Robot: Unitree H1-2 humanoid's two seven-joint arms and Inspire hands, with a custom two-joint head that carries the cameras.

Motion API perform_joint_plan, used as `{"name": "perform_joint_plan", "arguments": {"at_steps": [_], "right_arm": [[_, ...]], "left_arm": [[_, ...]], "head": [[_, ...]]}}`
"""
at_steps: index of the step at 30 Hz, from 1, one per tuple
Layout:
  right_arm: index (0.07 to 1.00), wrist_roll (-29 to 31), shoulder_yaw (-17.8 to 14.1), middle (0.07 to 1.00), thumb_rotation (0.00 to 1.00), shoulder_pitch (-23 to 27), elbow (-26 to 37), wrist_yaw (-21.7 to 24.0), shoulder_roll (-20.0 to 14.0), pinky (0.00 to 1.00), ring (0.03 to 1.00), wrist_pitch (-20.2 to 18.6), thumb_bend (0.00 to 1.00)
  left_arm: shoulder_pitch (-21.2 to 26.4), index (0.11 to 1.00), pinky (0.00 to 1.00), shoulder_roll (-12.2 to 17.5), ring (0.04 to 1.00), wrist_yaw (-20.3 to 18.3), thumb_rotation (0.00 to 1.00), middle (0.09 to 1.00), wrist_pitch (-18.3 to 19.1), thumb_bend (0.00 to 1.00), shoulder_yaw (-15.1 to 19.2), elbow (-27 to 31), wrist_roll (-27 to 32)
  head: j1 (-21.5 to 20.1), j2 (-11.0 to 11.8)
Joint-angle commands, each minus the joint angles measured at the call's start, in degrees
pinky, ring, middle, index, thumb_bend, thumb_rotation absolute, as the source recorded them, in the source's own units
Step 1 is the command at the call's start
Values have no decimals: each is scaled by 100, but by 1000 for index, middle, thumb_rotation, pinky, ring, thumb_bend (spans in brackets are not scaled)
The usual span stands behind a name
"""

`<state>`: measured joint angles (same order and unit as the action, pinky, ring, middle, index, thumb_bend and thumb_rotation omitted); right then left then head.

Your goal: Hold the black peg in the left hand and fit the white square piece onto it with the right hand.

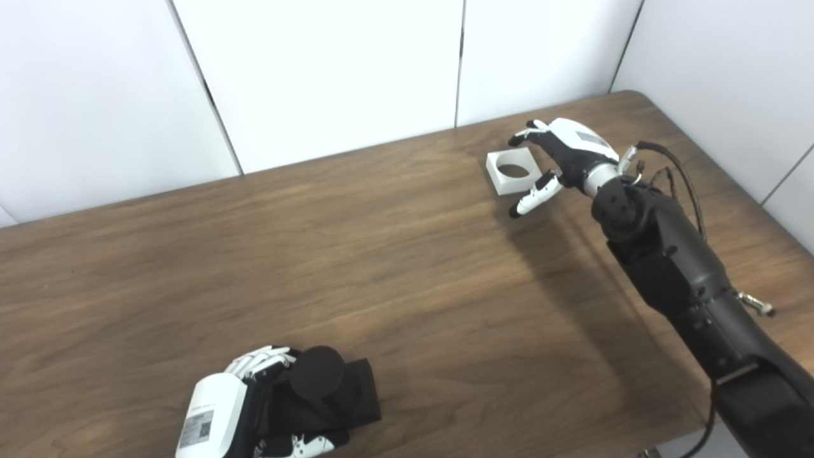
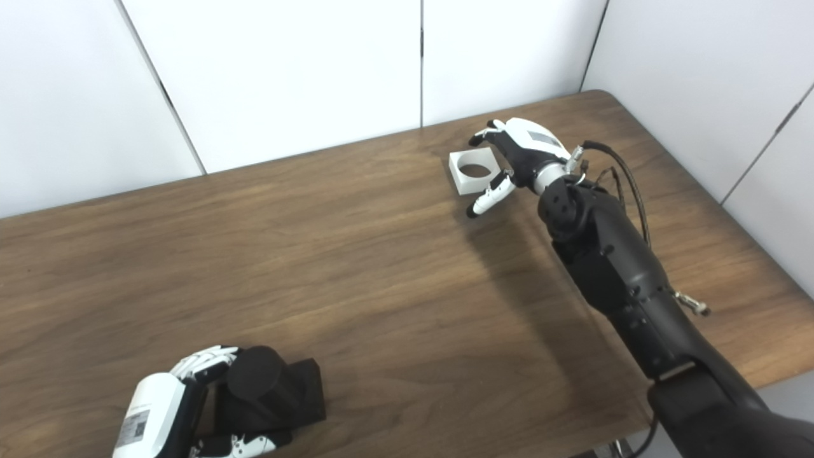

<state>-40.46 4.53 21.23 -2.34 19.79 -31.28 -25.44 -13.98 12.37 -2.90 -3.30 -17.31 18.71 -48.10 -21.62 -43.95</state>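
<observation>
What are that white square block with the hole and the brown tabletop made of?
White square block with round hole: probably matte plastic, going by its uniform colour, crisp edges and lack of shine. Brown tabletop: wood-grain pattern with soft sheen, likely laminate or veneer.

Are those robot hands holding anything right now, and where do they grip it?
The left hand is closed around the black peg, gripping its square base. The right hand is open beside the white piece, holding nothing.

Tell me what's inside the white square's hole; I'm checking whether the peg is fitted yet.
Only bare table shows through the white square. The black peg sits far off in the left hand.
</observation>
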Motion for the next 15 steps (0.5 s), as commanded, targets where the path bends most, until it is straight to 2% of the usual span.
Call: {"name": "perform_joint_plan", "arguments": {"at_steps": [1, 9, 15], "right_arm": [[840, -102, 40, 986, 172, 442, -47, -203, -234, 1000, 1000, 143, 891], [852, -176, 372, 986, 206, 929, -688, -170, -327, 1000, 1000, 107, 870], [820, -206, 588, 965, 209, 1182, -1106, -166, -371, 1000, 1000, 103, 866]], "left_arm": [[-200, 482, 790, 135, 797, -270, 49, 739, 141, 523, -14, -47, 39], [-238, 482, 796, 161, 798, -242, 50, 739, 108, 523, -30, -71, 36], [-267, 482, 804, 172, 801, -229, 50, 740, 95, 523, -45, -67, 19]], "head": [[-6, -1], [-26, 26], [-30, 36]]}}
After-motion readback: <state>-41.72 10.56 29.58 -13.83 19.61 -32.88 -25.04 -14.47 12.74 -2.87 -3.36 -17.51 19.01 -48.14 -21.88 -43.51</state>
